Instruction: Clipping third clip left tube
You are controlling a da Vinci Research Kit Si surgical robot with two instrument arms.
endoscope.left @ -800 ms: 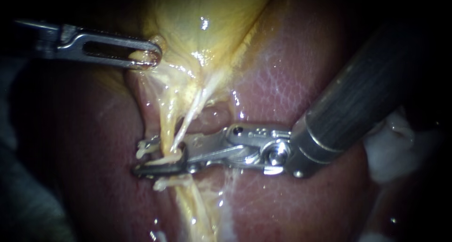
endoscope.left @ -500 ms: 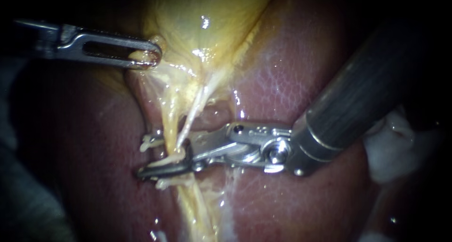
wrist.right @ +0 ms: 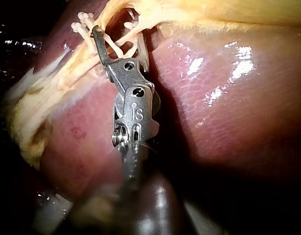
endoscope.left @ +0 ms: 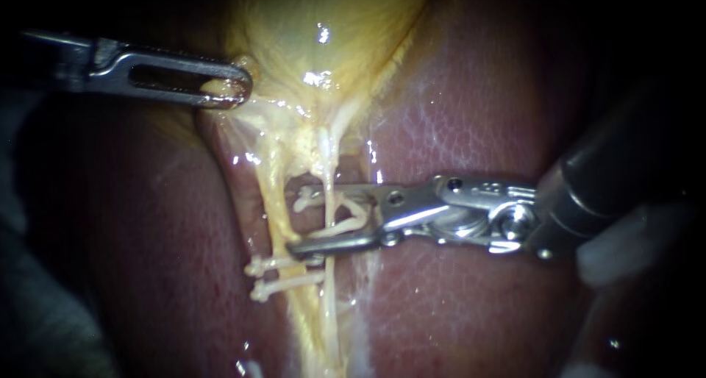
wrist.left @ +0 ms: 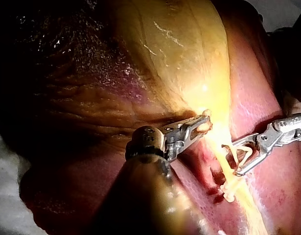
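Note:
My left instrument [endoscope.left: 224, 91] comes in from the left, its slotted jaws shut on the gallbladder [endoscope.left: 323, 25] edge and holding it up. Below hang two strands: the yellow left tube [endoscope.left: 276, 209] and a thin white strand [endoscope.left: 328, 179] to its right. Two white clips [endoscope.left: 283, 264] [endoscope.left: 283, 284] sit across the left tube. My right instrument [endoscope.left: 309, 222] holds an open white clip [endoscope.left: 346, 220] in its spread jaws. They straddle the thin white strand, just right of the left tube. The left wrist view shows both instruments [wrist.left: 201, 125] [wrist.left: 236, 156]. The right wrist view shows the right instrument [wrist.right: 118, 41].
Pink liver [endoscope.left: 471, 113] lies under and around the tubes. A white gauze [endoscope.left: 625, 253] sits behind the right instrument's shaft at the far right. Dark cloth borders the left edge.
My right instrument has drawn back to the right, off the left tube, with the open clip still in its jaws. The two clips on the left tube now show. The left instrument has not moved.

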